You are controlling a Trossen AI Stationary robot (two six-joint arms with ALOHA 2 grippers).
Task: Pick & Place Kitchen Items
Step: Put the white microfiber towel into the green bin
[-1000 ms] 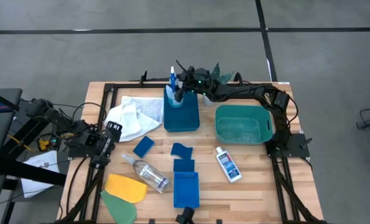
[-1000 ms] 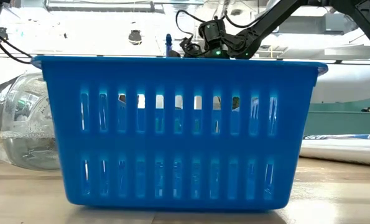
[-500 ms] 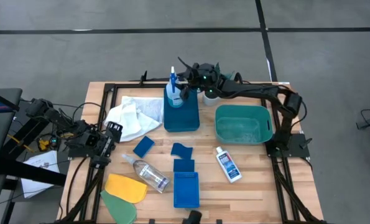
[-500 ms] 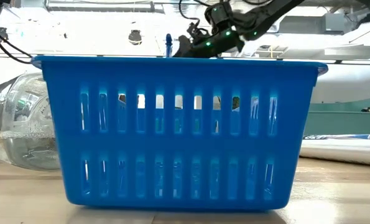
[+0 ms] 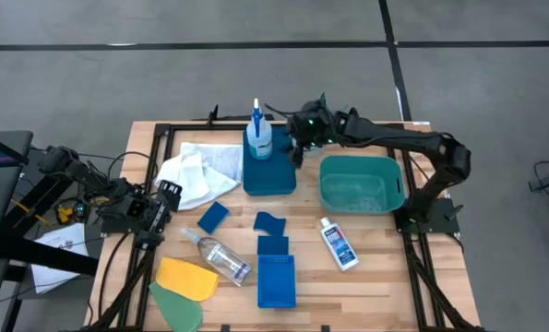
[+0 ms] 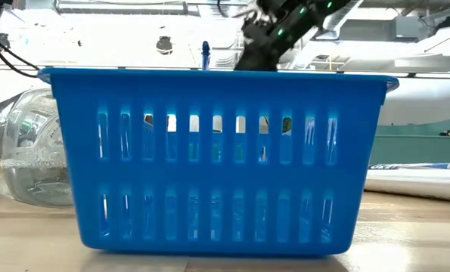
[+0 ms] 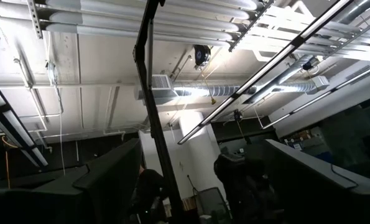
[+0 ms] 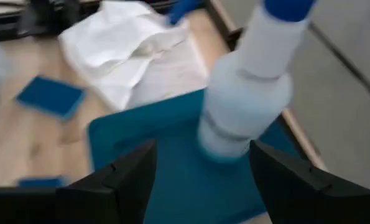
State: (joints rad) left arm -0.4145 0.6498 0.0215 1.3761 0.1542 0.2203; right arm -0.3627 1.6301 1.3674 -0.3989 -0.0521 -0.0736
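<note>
The blue-trigger spray bottle (image 5: 259,138) stands upright on its base in the far blue tray (image 5: 272,175). My right gripper (image 5: 296,152) hovers open just to its right above the tray. In the right wrist view the bottle (image 8: 247,99) is beyond the two fingers of my right gripper (image 8: 203,186), with nothing between them. My left gripper (image 5: 167,191) waits open at the table's left edge, pointing upward. A white cloth (image 5: 196,171), blue sponges (image 5: 213,217), a clear bottle (image 5: 217,254), a yellow cloth (image 5: 186,277), a green cloth (image 5: 177,309) and a white blue-labelled bottle (image 5: 339,245) lie on the table.
A teal tub (image 5: 362,183) stands right of the tray, under my right arm. A slotted blue basket (image 5: 276,281) sits at the near edge and fills the low view (image 6: 217,159). A black frame rims the table top.
My right gripper has risen and drawn back from the spray bottle toward the table's right edge, tipping further downward. Its fingers have kept the same gap. The spray bottle stays upright in the blue tray.
</note>
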